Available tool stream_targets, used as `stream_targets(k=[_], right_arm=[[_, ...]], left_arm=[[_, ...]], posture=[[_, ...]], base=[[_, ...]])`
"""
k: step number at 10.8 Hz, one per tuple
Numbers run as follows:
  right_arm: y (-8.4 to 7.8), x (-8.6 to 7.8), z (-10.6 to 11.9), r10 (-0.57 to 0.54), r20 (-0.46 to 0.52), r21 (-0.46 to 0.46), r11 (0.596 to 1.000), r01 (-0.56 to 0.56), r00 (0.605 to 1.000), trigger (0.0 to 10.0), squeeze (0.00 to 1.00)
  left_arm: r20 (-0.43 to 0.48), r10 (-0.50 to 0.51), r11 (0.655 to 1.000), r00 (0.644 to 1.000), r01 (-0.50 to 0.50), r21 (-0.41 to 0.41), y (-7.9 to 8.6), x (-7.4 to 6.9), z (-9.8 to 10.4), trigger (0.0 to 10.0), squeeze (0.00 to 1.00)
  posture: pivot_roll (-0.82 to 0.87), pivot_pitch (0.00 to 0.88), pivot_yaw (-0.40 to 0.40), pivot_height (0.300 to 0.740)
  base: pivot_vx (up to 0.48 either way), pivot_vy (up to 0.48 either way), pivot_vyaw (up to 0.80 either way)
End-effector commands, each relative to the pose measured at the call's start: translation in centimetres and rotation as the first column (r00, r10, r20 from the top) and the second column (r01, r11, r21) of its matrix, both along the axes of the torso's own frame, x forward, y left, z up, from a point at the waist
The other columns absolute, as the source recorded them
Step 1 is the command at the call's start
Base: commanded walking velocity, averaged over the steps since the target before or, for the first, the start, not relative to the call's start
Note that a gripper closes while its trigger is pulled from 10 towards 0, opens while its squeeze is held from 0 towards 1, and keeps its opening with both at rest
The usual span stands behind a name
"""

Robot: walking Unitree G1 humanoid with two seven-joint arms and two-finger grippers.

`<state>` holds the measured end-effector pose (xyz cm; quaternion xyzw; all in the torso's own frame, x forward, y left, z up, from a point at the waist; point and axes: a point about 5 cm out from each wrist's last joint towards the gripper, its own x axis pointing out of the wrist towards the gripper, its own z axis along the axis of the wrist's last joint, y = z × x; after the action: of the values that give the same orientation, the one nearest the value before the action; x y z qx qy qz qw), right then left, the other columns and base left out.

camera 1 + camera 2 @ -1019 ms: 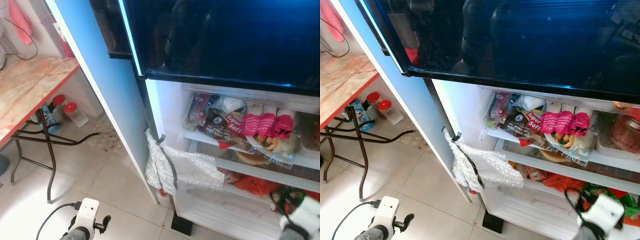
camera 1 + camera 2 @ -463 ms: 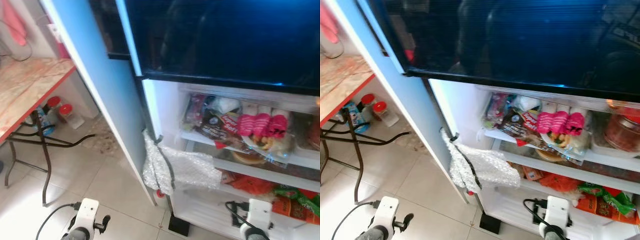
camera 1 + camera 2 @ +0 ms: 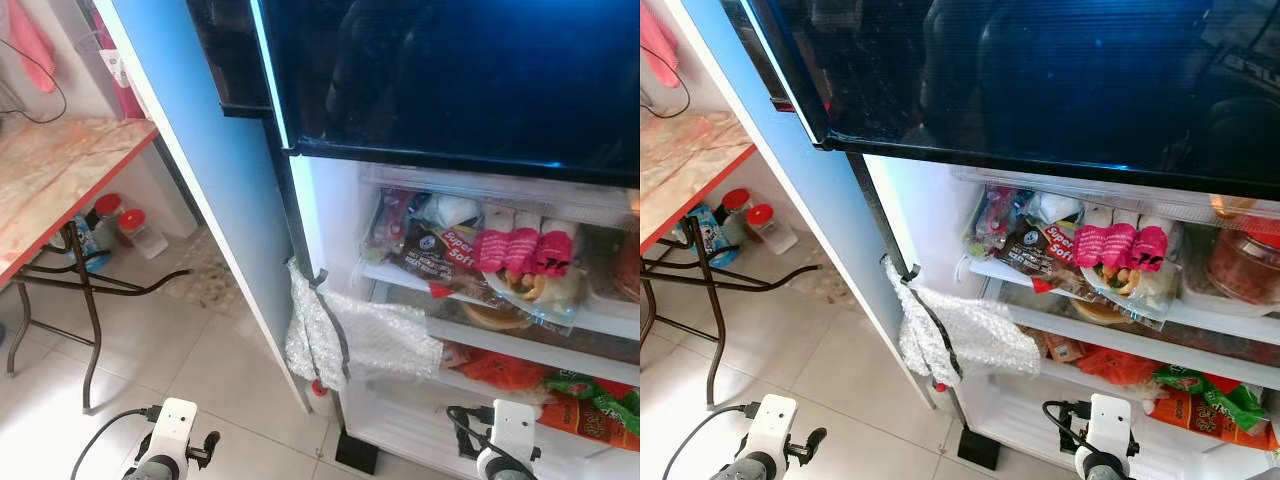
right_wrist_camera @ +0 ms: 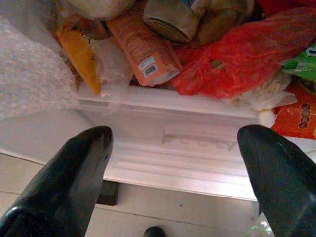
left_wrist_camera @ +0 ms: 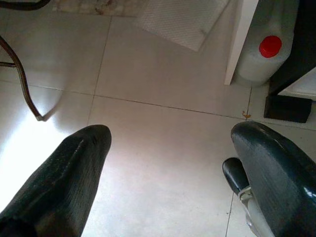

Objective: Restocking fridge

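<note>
The fridge's lower compartment stands open, its white shelves (image 3: 520,350) packed with food. A dark bread bag (image 3: 448,255) and a pink-wrapped pack (image 3: 522,250) lie on the upper shelf. Lower down are a red bag (image 4: 232,59), an orange packet (image 4: 148,54) and a green snack packet (image 3: 592,392). My right gripper (image 4: 173,140) is open with nothing between its fingers. It hangs low in front of the white drawer (image 4: 192,148), just under that food. My left gripper (image 5: 168,140) is open and holds nothing, hanging over the floor tiles at the lower left.
The blue fridge door (image 3: 215,180) swings out to the left, with bubble wrap (image 3: 350,335) hanging at its hinge. A red-capped jug (image 5: 264,57) and a black block (image 3: 357,452) sit at the fridge's foot. A folding table (image 3: 50,180) with red-lidded jars (image 3: 135,225) beneath stands on the left.
My right arm has drawn back leftward from beside the green packet to the front of the drawer. The green packet now lies in plain sight on the lower shelf. The left arm stayed put.
</note>
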<state>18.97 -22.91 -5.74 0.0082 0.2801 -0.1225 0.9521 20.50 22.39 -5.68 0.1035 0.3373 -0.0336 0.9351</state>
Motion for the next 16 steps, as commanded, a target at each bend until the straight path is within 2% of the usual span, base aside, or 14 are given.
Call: stream_targets(k=[1, 3, 4, 5, 10, 16], right_arm=[[0.4, -0.3, -0.3, 0.006, -0.024, 0.017, 1.0, -0.005, 1.0, 10.0, 0.0], [0.4, -0.3, -0.4, 0.007, -0.025, 0.019, 1.0, -0.006, 1.0, 10.0, 0.0], [1.5, -3.1, -2.8, 0.024, -0.251, 0.072, 0.997, -0.006, 0.968, 10.0, 0.0], [1.9, -4.6, -3.7, 0.038, -0.349, 0.1, 0.995, -0.003, 0.936, 10.0, 0.0], [1.9, -4.7, -3.8, 0.028, -0.375, 0.113, 0.993, 0.016, 0.927, 10.0, 0.0], [2.0, -4.1, -3.6, 0.056, -0.344, 0.134, 0.991, -0.01, 0.937, 10.0, 0.0]], left_arm=[[-0.03, 0.022, 1.0, 0.999, -0.022, 0.008, 0.5, -0.7, -0.4, 10.0, 0.0], [-0.03, 0.022, 1.0, 0.999, -0.022, 0.008, 0.5, -0.7, -0.4, 10.0, 0.0], [-0.046, 0.043, 0.999, 0.998, -0.043, 0.005, 0.5, -0.9, -0.5, 10.0, 0.0], [-0.051, 0.055, 0.998, 0.997, -0.055, 0.002, 0.5, -0.9, -0.6, 10.0, 0.0], [-0.055, 0.057, 0.998, 0.997, -0.057, 0.0, 0.4, -0.9, -0.6, 10.0, 0.0], [-0.054, 0.056, 0.998, 0.997, -0.056, 0.0, 0.4, -0.9, -0.6, 10.0, 0.0]], posture=[[-0.2, 0.045, 0.131, 0.74], [-0.2, 0.045, 0.131, 0.74], [-0.19, 0.076, 0.131, 0.74], [-0.19, 0.077, 0.128, 0.74], [-0.19, 0.088, 0.126, 0.74], [-0.19, 0.089, 0.127, 0.74]], base=[[0.0, 0.0, 0.0], [0.0, 0.0, 0.0], [0.0, 0.289, 0.0], [0.0, 0.292, 0.0], [0.0, 0.289, 0.0], [0.0, 0.291, 0.0]])
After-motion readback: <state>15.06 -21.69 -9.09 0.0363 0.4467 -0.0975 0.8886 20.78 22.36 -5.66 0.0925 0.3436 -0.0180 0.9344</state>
